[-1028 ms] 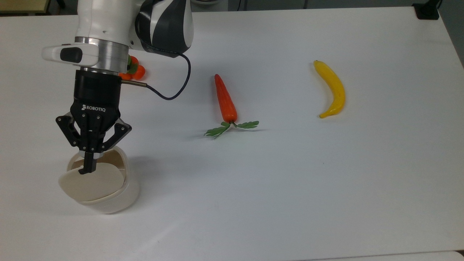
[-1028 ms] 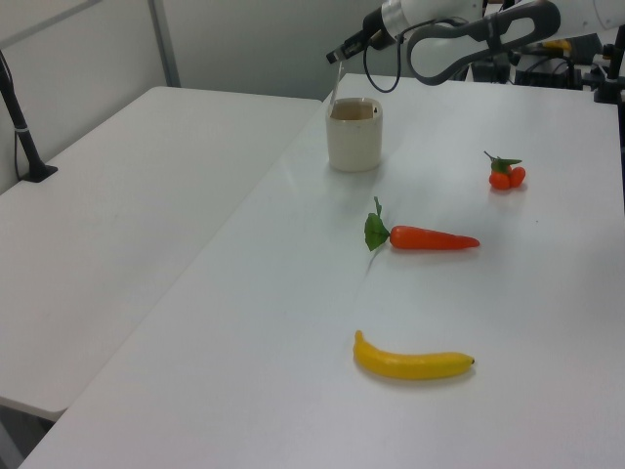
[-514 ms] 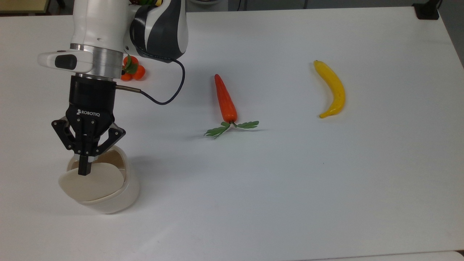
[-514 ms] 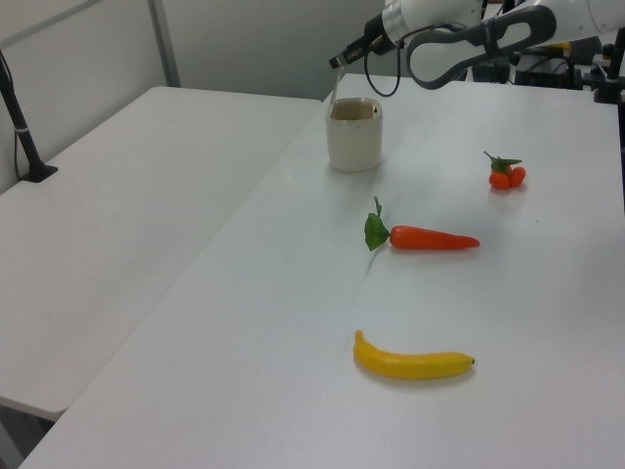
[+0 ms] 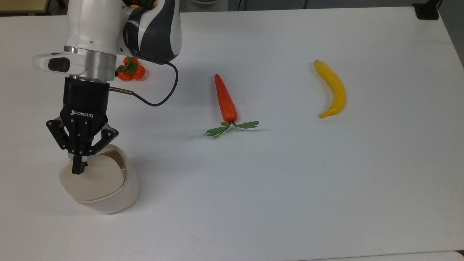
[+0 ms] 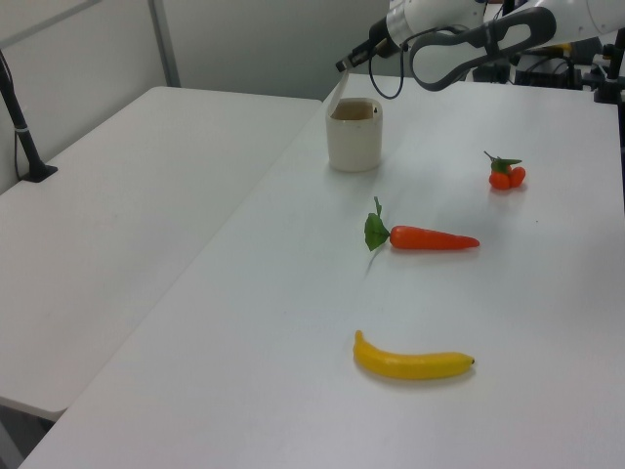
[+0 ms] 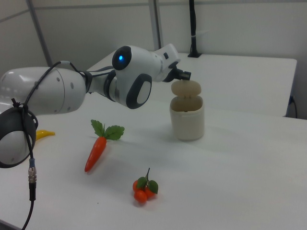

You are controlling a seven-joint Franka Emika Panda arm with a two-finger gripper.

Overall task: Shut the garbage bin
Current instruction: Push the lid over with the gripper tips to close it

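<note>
Garbage bin (image 5: pixel 112 197) directly under gripper (image 5: pixel 79 167), lid (image 5: pixel 95 177) raised and tilted, fingers pressed together at lid's upper edge, gripping nothing visible.

White counter (image 5: pixel 290 199): orange plastic carrot with green leaves (image 5: pixel 225 99), curved yellow plastic banana (image 5: pixel 331 88), small cluster of orange fruits with green leaves (image 5: pixel 131 70), all lying well apart.

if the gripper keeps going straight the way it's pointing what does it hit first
Probably the lid of the bin. The gripper, fingers shut, points down at the raised lid's upper edge and looks on or just above it; whether it is touching is unclear.
</note>
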